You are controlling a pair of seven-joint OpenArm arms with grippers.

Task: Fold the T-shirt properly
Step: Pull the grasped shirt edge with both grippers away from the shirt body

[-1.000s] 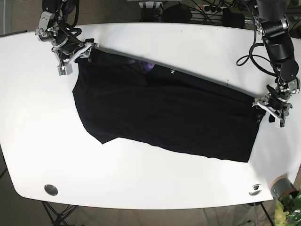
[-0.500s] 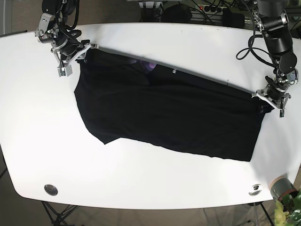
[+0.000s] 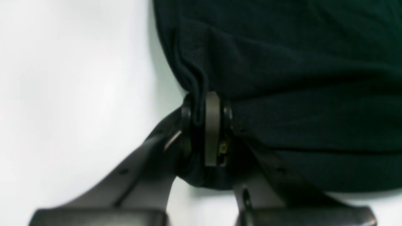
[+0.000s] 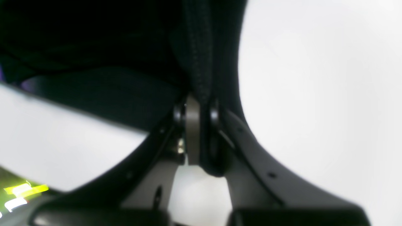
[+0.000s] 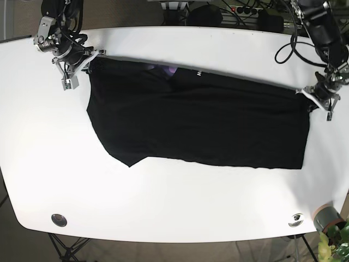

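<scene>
White table (image 5: 174, 202) carries the black T-shirt (image 5: 196, 123) spread flat across its far half, with bare surface in front. Left wrist view: the left gripper (image 3: 204, 125) is clamped on bunched hem. Right wrist view: the right gripper (image 4: 198, 131) pinches a folded edge.

White worktop (image 5: 180, 207) lying bare in front of the black T-shirt (image 5: 202, 125), 2 round fittings (image 5: 59, 220) sitting near its front corners, a plant pot (image 5: 327, 217) standing just off the corner
</scene>
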